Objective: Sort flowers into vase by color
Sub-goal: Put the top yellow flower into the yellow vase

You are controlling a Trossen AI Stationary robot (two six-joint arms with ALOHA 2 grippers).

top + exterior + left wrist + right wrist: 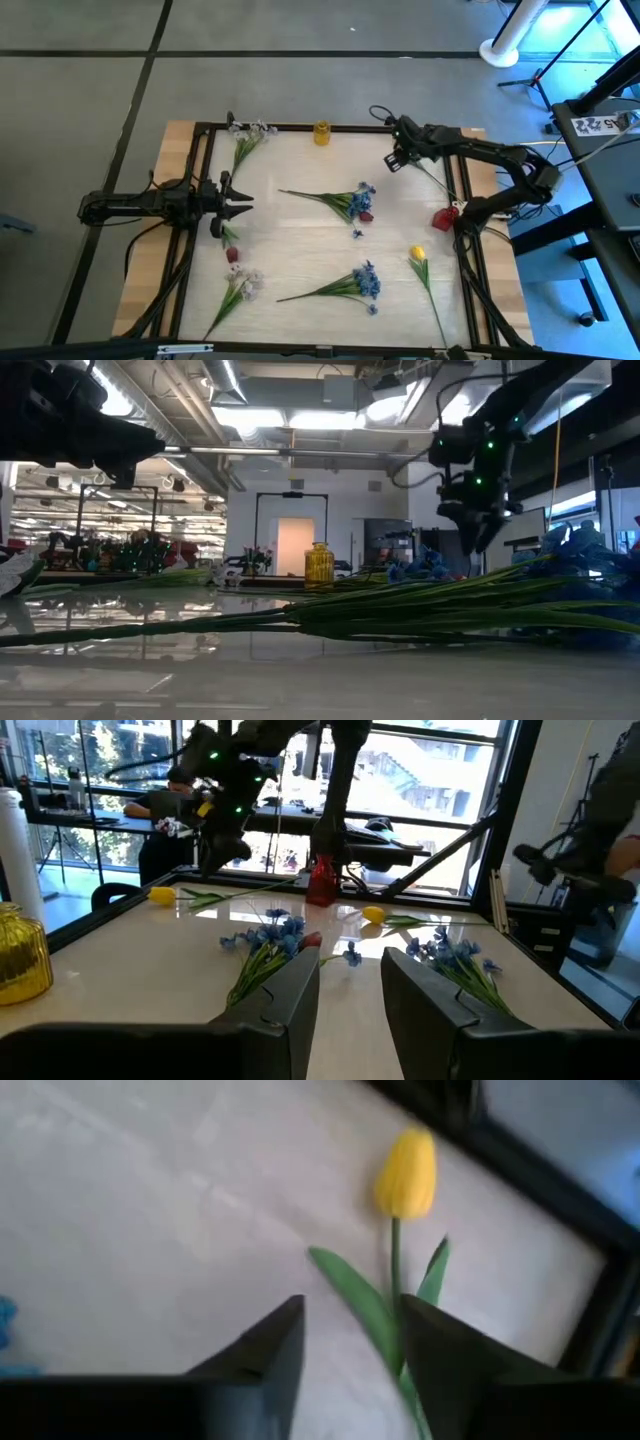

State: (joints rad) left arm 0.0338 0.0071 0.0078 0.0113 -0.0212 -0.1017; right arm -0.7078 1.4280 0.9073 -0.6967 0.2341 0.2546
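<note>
The yellow vase (321, 132) stands at the bench's (300, 250) far edge; its contents cannot be seen. Flowers lie scattered flat across the bench. Right gripper (392, 160), fingers parted and grasping nothing, hovers above a yellow tulip (406, 1175) near the far right corner. Left gripper (243, 200), fingers parted, waits at the left edge.

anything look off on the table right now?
Mostly no: the flowers lie flat and scattered, unsorted. One blue blossom sits apart from its blue cluster but is still on its stem. The yellow vase stands upright at the far edge. The right gripper hangs open over a yellow tulip.
</note>
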